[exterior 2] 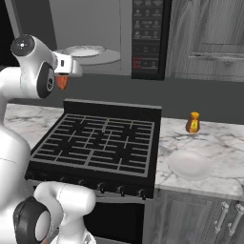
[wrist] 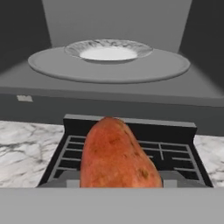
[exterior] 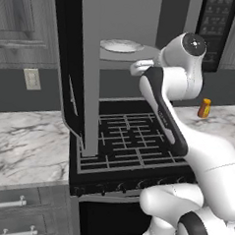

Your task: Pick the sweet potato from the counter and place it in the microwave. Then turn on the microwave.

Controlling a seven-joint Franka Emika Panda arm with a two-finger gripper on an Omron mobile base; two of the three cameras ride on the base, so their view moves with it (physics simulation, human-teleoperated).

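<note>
The white arm reaches up over the stovetop point(exterior 2: 100, 138), gripper point(exterior 2: 62, 82) pointing at the open microwave point(wrist: 109, 83). Its jaws clasp the sweet potato point(wrist: 117, 155), just below and before the white plate point(wrist: 107, 51). No readable writing.

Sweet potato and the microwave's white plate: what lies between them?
In the hand view, the front of the turntable and the microwave's floor edge lie between the sweet potato and the plate.

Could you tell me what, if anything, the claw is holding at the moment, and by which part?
The claw holds the sweet potato, apparently by its lower end, in front of the open microwave; the exact contact is hidden.
</note>
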